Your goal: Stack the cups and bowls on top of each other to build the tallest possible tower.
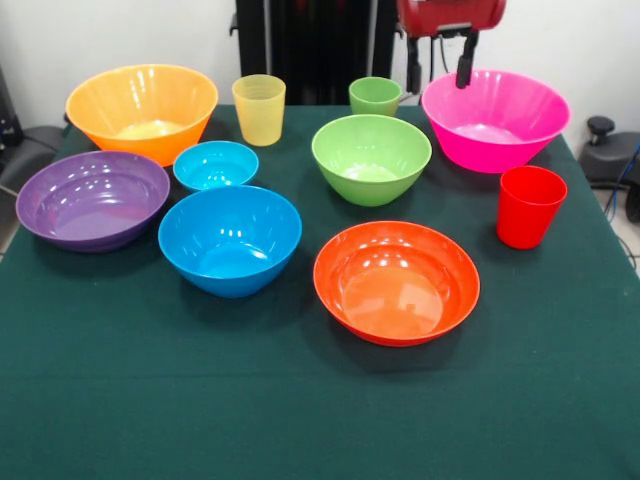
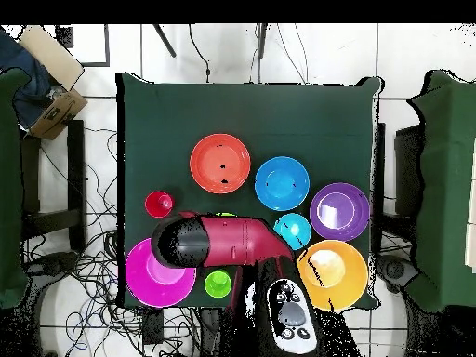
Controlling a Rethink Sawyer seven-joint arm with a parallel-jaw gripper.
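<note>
My gripper (image 1: 438, 86) hangs open and empty at the back, between the light green cup (image 1: 375, 96) and the pink bowl (image 1: 495, 118). Every piece stands alone on the cloth and no tower shows. Along the back are the yellow-orange bowl (image 1: 142, 110) and the yellow cup (image 1: 259, 108). The green bowl (image 1: 371, 157), small blue bowl (image 1: 215, 165) and purple bowl (image 1: 92, 198) sit mid-table. Nearer the front are the big blue bowl (image 1: 230, 238), the red-orange bowl (image 1: 396, 281) and the red cup (image 1: 529, 205). In the overhead view the arm (image 2: 218, 242) hides the green bowl and the yellow cup.
A dark green cloth (image 1: 300, 400) covers the table. Other tables with dark green cloths flank it in the overhead view. A cardboard box (image 2: 56, 110) sits off one corner, and cables (image 2: 88, 279) lie on the floor.
</note>
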